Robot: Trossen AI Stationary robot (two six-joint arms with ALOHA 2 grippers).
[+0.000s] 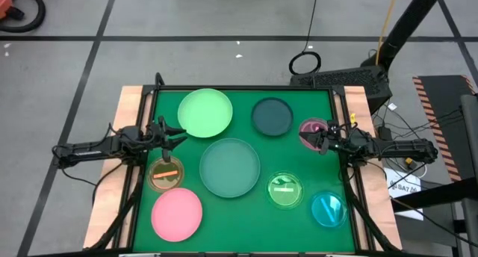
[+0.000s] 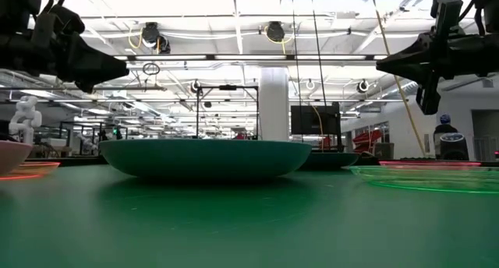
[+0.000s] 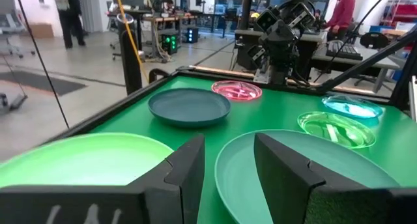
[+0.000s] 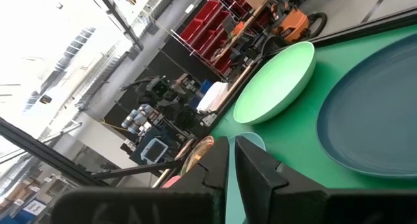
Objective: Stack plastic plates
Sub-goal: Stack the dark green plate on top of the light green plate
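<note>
Left gripper (image 1: 178, 135) is hovering at the table's left side, between the light green plate (image 1: 205, 112) and the amber plate (image 1: 165, 173), fingers apart and holding nothing; the left wrist view is showing a clear gap between its fingers (image 3: 189, 167). Right gripper (image 1: 320, 140) is sitting over the near edge of the magenta plate (image 1: 311, 130) at the right side; in the right wrist view its fingers (image 4: 215, 165) are standing with only a narrow slot between them and nothing visibly pinched, so I am reading it as nearly closed and empty.

Progress, as a judgement: stacking is not appearing to have begun. All eight plates are lying singly on the green mat (image 1: 246, 205): light green at back left, dark teal plate (image 1: 272, 116) at back centre, magenta at right, grey-teal plate (image 1: 229, 167) in the middle, amber at left, pink plate (image 1: 177, 214) at front left, small green plate (image 1: 284, 190) and cyan plate (image 1: 327, 209) at front right. None is resting on another. The whole job is remaining.

The high view is giving the full layout and the spacing. The low view is showing only rims edge-on, with both grippers hanging clear above the mat, which the overhead cannot confirm. The wrist views are showing the finger gaps.
</note>
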